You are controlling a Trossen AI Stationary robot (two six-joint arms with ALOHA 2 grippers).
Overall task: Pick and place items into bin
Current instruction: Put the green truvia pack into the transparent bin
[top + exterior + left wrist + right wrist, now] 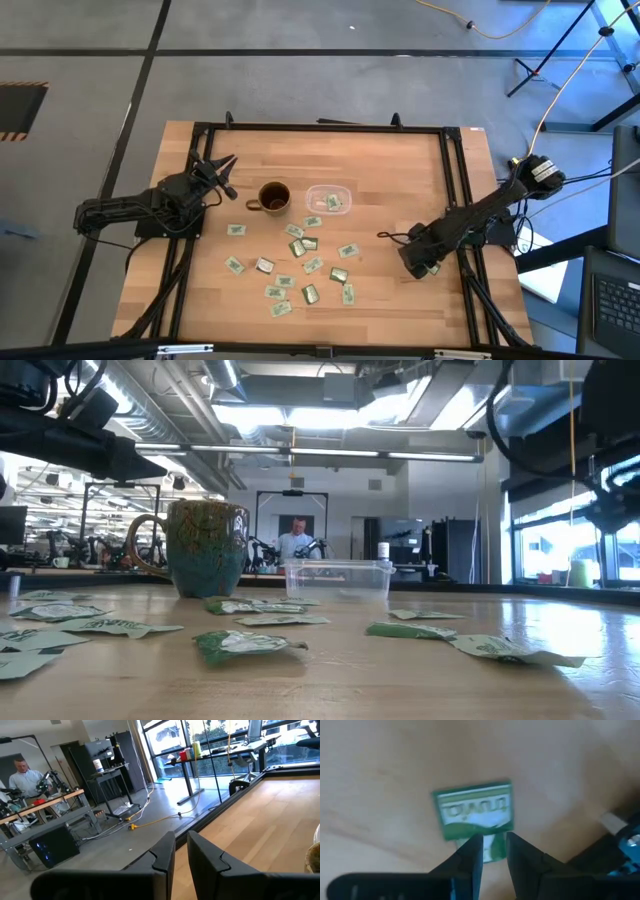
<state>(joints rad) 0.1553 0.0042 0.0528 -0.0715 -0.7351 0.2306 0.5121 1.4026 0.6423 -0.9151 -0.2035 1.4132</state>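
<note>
1. I'm working the right gripper (494, 851) low over the right side of the table (400, 160), near its right rail. In the right wrist view its two fingers are straddling the near edge of one green-and-white packet (472, 810). The gap is narrow and the packet edge sits inside it; I'm reading the jaws as closing on that edge, with a firm pinch not yet confirmed.

2. The relation I'm steering by: the packet is lying flat on the wood directly ahead of the fingertips, its long axis running across the line of the fingers. It looks slightly skewed, so the grip is landing on a short tab of it only.

3. The packet is pale green with a white band and printed lettering. It looks thin and light, and I judge it may slide rather than lift.

4. The bin (327, 199), a clear shallow tub, is sitting near table centre beside the brown mug (273, 196), well apart from this gripper, toward the left arm. A few packets are already in it.

5. The remaining packets (300, 268) are lying scattered in front of the mug and bin.

6. The left gripper (224, 166) is waiting near the left rail, fingers slightly parted, holding nothing.
</note>
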